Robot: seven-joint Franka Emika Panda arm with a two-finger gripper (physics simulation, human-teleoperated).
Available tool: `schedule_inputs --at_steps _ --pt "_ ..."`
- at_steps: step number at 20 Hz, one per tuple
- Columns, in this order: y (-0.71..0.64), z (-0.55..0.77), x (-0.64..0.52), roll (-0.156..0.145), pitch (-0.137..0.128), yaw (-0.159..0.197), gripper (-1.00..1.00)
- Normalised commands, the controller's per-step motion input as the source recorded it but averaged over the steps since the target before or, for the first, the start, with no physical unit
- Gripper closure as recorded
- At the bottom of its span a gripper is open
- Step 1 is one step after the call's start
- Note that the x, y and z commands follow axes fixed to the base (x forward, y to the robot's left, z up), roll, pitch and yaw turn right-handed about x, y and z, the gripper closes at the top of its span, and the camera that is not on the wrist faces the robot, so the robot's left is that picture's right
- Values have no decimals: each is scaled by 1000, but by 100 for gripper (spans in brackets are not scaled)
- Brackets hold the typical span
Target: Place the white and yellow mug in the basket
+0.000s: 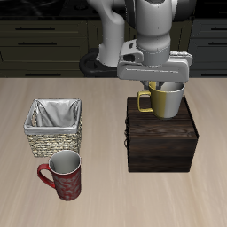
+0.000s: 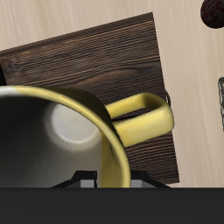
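Item: wooden box (image 1: 162,142), dark brown, planked, near the middle of the table (image 1: 106,97). Wicker basket (image 1: 54,127), tan, square, grey-white cloth lining, beside the box and apart from it. Dark red patterned mug (image 1: 65,175), red handle, nearer the table's front edge than the basket. White and yellow mug (image 1: 166,100): part yellow, part white-grey outside, pale grey inside, yellow loop handle (image 2: 140,121); upright, over the box's rear part; contact with the lid cannot be told. Arm descends from behind, wrist vertical. Gripper (image 1: 166,86) at the mug's rim, fingers clamped on it; mug hangs directly beneath.
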Motion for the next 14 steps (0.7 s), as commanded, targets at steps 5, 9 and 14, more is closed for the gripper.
schedule_inputs --at_steps 5,9,14 --pt "-50 48 -19 -2 -15 -1 100" --pt "-120 198 -162 -8 -35 15 100" --pt "-286 305 -268 -17 -60 43 100"
